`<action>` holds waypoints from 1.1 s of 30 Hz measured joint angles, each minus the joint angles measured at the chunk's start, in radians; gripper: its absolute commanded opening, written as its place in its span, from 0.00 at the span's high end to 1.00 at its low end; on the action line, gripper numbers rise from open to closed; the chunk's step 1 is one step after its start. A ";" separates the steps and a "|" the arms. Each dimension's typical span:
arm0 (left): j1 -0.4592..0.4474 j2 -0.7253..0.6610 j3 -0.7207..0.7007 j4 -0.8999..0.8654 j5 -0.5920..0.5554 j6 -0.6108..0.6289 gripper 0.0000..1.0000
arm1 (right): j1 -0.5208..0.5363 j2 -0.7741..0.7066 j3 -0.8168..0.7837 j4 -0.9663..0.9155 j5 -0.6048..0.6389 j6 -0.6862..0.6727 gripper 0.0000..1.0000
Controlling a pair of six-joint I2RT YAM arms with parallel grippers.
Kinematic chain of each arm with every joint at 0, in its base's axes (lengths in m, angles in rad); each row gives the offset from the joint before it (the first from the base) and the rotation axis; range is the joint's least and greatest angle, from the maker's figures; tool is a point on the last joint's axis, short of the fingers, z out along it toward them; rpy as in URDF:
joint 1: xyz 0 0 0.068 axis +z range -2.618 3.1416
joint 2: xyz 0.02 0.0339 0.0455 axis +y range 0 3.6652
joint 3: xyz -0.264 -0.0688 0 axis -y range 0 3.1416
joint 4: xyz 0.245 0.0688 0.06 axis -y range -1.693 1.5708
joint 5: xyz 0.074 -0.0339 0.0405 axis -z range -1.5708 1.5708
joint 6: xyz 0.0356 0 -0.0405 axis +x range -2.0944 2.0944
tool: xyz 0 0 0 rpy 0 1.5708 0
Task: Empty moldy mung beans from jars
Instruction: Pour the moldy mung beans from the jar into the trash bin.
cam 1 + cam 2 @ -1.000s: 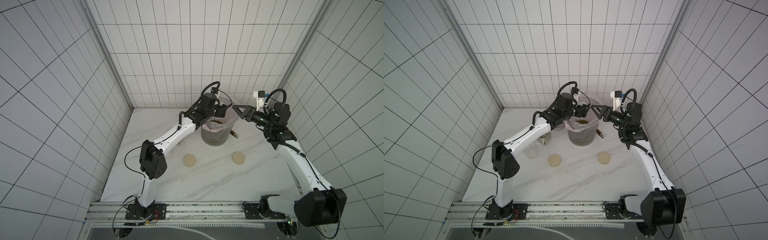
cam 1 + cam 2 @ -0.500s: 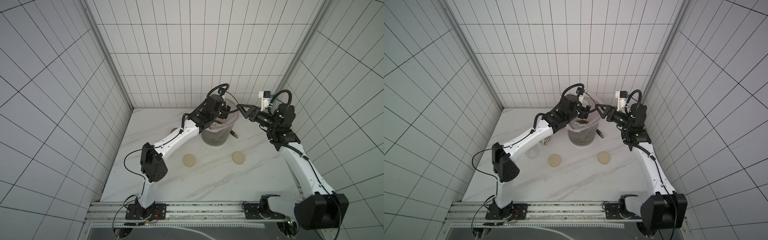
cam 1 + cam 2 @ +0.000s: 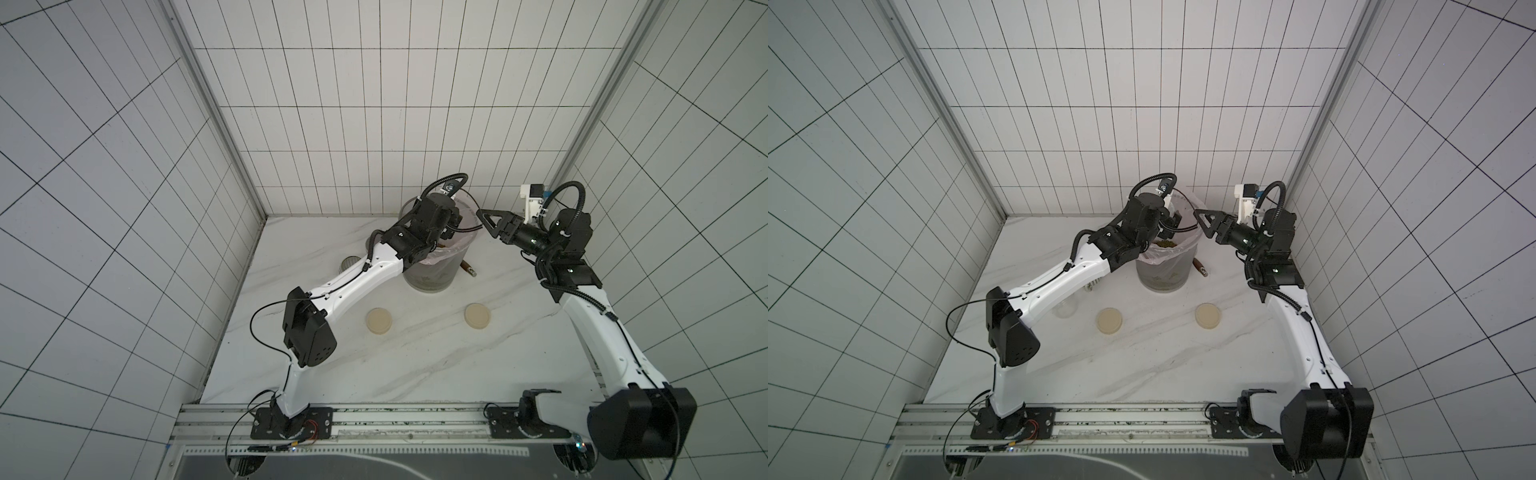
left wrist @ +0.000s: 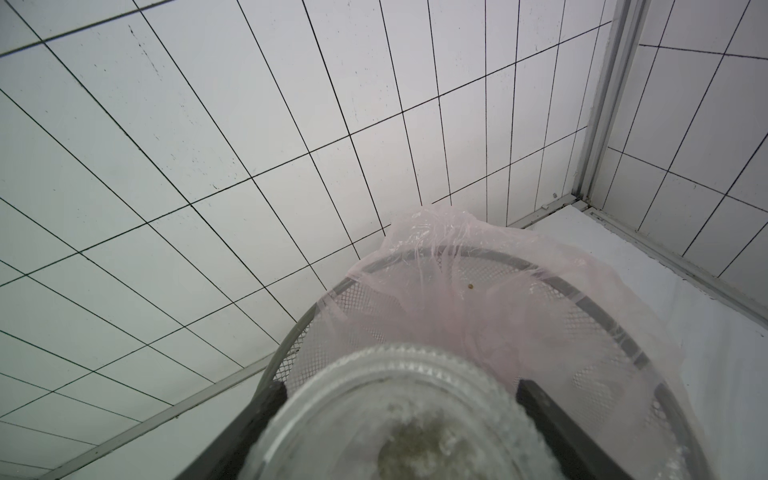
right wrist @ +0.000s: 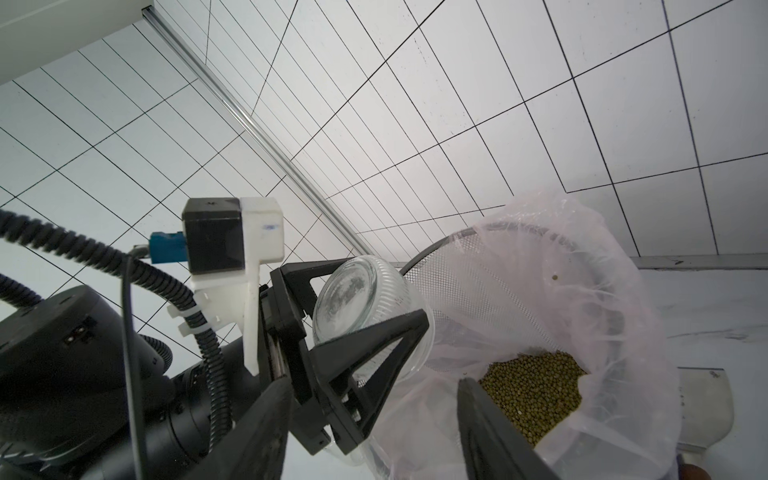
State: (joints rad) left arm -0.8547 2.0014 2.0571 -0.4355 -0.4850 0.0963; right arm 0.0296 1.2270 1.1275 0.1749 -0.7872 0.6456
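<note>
My left gripper [image 5: 376, 332] is shut on a clear glass jar [image 5: 365, 307], tipped with its mouth towards the pink-lined mesh bin [image 5: 498, 257]. In the left wrist view the jar [image 4: 399, 415] fills the space between the two black fingers [image 4: 266, 407]. A brownish blur shows through its glass. Mung beans [image 5: 536, 395] lie heaped in the liner, seen too in a top view [image 3: 1165, 244]. My right gripper [image 5: 372, 381] hangs open and empty beside the bin's rim [image 3: 473, 226]. A second jar [image 3: 1066, 307] stands empty under my left forearm.
Two beige lids [image 3: 379, 320] [image 3: 477, 316] lie flat on the marble table [image 3: 415, 374] in front of the bin. A ribbed mug [image 3: 349, 263] stands left of the bin, and a brown stick-like object [image 3: 468, 266] lies to its right. Tiled walls close off three sides.
My left wrist has turned with the jar. My right gripper has drawn back a little to the right.
</note>
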 measured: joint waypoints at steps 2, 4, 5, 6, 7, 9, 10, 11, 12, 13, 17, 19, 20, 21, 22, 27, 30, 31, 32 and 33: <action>-0.008 0.000 0.000 0.005 -0.019 0.022 0.31 | -0.004 0.000 -0.002 0.000 0.000 0.000 0.35; -0.015 0.000 0.000 0.012 -0.039 0.044 0.31 | -0.006 -0.002 -0.006 0.001 0.000 0.001 0.35; -0.017 0.000 0.000 0.014 -0.046 0.053 0.31 | -0.006 -0.002 -0.009 0.001 0.000 0.001 0.35; -0.020 0.000 0.000 0.016 -0.057 0.064 0.31 | -0.006 -0.002 -0.011 0.001 0.000 0.001 0.35; -0.023 0.000 0.000 0.019 -0.067 0.075 0.31 | -0.007 -0.002 -0.014 0.000 0.000 0.001 0.35; -0.027 0.000 0.000 0.026 -0.085 0.096 0.31 | -0.010 -0.002 -0.016 0.000 0.000 0.001 0.35; -0.030 0.000 0.000 0.032 -0.096 0.108 0.31 | -0.011 -0.002 -0.017 0.001 0.000 0.001 0.35; -0.033 0.000 0.000 0.037 -0.105 0.117 0.31 | -0.011 -0.002 -0.017 0.001 0.000 0.001 0.35; -0.038 0.001 0.000 0.044 -0.118 0.130 0.31 | -0.011 -0.003 -0.018 0.000 0.000 0.001 0.35; -0.043 0.002 0.000 0.053 -0.129 0.142 0.31 | -0.011 -0.003 -0.019 0.001 0.000 0.001 0.35; -0.064 0.005 -0.007 0.078 -0.159 0.177 0.31 | -0.012 -0.007 -0.022 0.001 0.003 0.002 0.35; -0.075 0.005 -0.018 0.087 -0.177 0.201 0.31 | -0.015 -0.008 -0.023 0.001 0.004 0.002 0.35; -0.080 0.006 -0.024 0.093 -0.185 0.212 0.31 | -0.016 -0.009 -0.024 0.001 0.005 0.002 0.35; -0.086 0.008 -0.031 0.101 -0.196 0.226 0.31 | -0.017 -0.011 -0.026 0.001 0.006 0.003 0.35; -0.092 0.010 -0.036 0.107 -0.205 0.238 0.31 | -0.017 -0.011 -0.028 0.000 0.008 0.003 0.35; -0.113 0.012 -0.070 0.134 -0.246 0.289 0.31 | -0.025 -0.011 -0.028 0.001 0.013 0.004 0.35; -0.119 0.012 -0.084 0.146 -0.270 0.314 0.31 | -0.032 -0.011 -0.028 0.001 0.015 0.004 0.35; -0.120 0.012 -0.087 0.151 -0.278 0.322 0.31 | -0.032 -0.012 -0.028 0.001 0.016 0.005 0.35; -0.120 0.012 -0.088 0.156 -0.285 0.327 0.31 | -0.033 -0.012 -0.028 0.001 0.016 0.004 0.35; -0.122 0.012 -0.090 0.166 -0.294 0.335 0.31 | -0.034 -0.012 -0.028 0.001 0.016 0.005 0.35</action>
State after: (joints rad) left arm -0.9764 2.0136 1.9671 -0.2699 -0.7788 0.4316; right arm -0.0040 1.2152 1.0996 0.1757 -0.7715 0.6502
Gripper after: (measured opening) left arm 0.815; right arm 0.652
